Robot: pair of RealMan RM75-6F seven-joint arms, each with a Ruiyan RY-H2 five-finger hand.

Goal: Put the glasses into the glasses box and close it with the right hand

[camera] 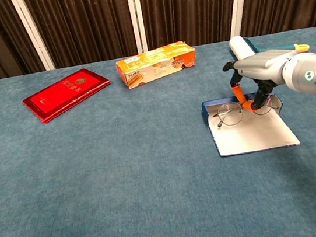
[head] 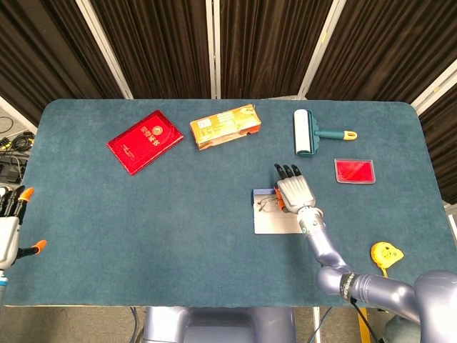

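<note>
Placement step, judged nearly done. Nearest, the pale flat lid of the open blue glasses box (camera: 254,134) lies on the teal felt bench (camera: 125,176). Behind it, the right hand (camera: 258,78) pinches the thin round wire-framed glasses (camera: 231,114) over the shallow tray, apparently touching it. Next: release, then fold the lid shut. The left hand (head: 8,229) rests spread, far off.

The table (head: 143,214) carries one pair of glasses (camera: 230,113), one open glasses box (camera: 254,134), two red booklets (head: 145,141) (head: 354,171), one orange carton (head: 224,126), one lint roller (head: 305,132) and one yellow tape measure (head: 385,253).
</note>
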